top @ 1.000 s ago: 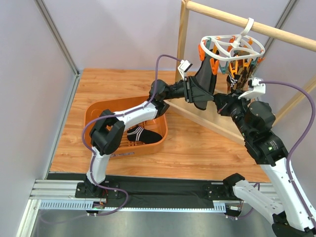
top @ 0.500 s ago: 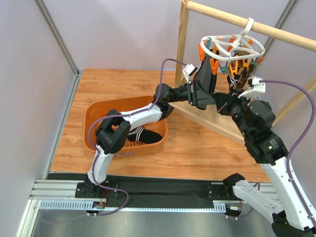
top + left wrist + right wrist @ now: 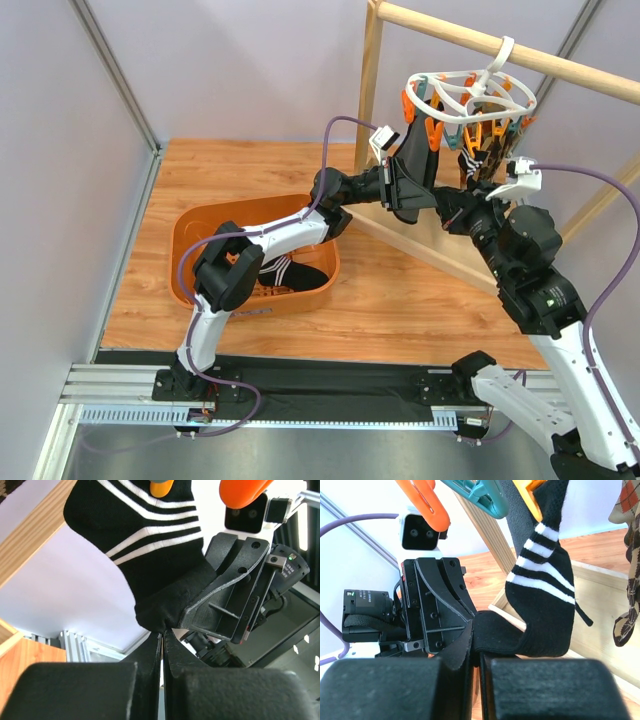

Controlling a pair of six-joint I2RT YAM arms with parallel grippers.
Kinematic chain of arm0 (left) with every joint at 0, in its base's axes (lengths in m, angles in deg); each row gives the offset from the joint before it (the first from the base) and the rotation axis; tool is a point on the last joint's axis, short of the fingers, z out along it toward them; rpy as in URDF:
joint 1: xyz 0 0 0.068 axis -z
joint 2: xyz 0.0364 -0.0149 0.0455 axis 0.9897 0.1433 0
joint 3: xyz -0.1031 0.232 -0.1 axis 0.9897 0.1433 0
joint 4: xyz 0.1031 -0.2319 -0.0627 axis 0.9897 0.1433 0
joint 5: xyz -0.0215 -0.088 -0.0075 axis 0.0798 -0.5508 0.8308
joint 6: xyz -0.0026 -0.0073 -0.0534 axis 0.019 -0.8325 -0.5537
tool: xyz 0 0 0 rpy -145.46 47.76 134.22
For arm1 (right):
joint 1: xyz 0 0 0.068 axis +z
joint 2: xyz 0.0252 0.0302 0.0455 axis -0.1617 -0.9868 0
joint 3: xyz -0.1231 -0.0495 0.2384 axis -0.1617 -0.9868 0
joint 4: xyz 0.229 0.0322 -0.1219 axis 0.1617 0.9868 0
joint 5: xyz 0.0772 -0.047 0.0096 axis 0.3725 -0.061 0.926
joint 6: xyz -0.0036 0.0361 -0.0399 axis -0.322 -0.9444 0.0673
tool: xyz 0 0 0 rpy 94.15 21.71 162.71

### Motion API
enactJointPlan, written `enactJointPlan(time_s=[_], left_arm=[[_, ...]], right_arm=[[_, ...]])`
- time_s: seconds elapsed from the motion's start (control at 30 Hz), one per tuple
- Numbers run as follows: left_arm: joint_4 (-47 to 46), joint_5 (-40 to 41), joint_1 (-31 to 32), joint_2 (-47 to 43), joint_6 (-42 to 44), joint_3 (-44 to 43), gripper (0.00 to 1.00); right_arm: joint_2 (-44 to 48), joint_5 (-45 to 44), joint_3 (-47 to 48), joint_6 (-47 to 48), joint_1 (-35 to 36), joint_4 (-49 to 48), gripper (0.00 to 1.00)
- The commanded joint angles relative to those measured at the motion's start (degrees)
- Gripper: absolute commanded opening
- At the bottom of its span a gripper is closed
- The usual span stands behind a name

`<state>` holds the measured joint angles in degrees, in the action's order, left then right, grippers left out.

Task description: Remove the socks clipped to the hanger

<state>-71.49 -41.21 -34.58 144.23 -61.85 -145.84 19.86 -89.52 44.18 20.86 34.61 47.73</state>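
While your left gripper (image 3: pixel 161 635) has moved slightly sideways since a second ago, its jaws are pressed nearly together on the toe of the black striped sock (image 3: pixel 150 555), with the fabric pinched right at the tips. Your right gripper (image 3: pixel 476 650) has hardly shifted, its jaws likewise squeezed onto the same sock, just opposite. Above both jaws, that sock hangs from an orange clip (image 3: pixel 161 485) on the hanger (image 3: pixel 468 95).

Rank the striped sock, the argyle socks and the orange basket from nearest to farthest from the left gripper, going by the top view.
1. Striped sock: pinched in the left gripper itself.
2. Argyle socks: hanging just to its right, at similar height.
3. Orange basket: low down, off to its left.
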Motion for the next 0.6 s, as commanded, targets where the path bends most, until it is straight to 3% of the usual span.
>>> enactJointPlan(time_s=[0.0, 0.03, 0.07, 0.17, 0.23, 0.4, 0.57], left_arm=[[-6.87, 1.1, 0.19, -0.16, -0.99, -2.56, 0.0], [-6.43, 1.02, 0.19, -0.16, -0.9, -2.47, 0.0], [-6.08, 0.84, 0.19, -0.24, -0.55, -2.47, 0.0], [-4.23, 0.75, 0.19, -0.51, 0.41, -2.47, 0.0], [-3.18, 0.75, 0.19, -0.33, 0.85, -2.56, 0.0], [0.16, 0.84, 0.19, -0.51, 3.05, -2.04, 0.0], [0.34, 1.37, 0.19, -0.68, 3.14, -1.51, 0.0]], right_arm=[[0.48, 0.2, 1.44, -0.32, -0.34, 0.26, 0.07], [0.56, 0.03, 1.7, -0.41, -0.34, 0.96, 0.12], [0.83, -0.32, 1.88, -0.24, -0.25, 1.23, 0.28], [0.48, -4.09, 4.86, -0.23, -0.34, 6.05, 0.54], [-0.57, -9.26, 7.58, 0.38, -0.25, 12.11, 0.62], [-3.3, -16.58, 17.16, 4.68, -0.34, 20.64, 0.66], [-8.83, -20.45, 24.1, 13.2, -0.25, 19.43, 0.63]])
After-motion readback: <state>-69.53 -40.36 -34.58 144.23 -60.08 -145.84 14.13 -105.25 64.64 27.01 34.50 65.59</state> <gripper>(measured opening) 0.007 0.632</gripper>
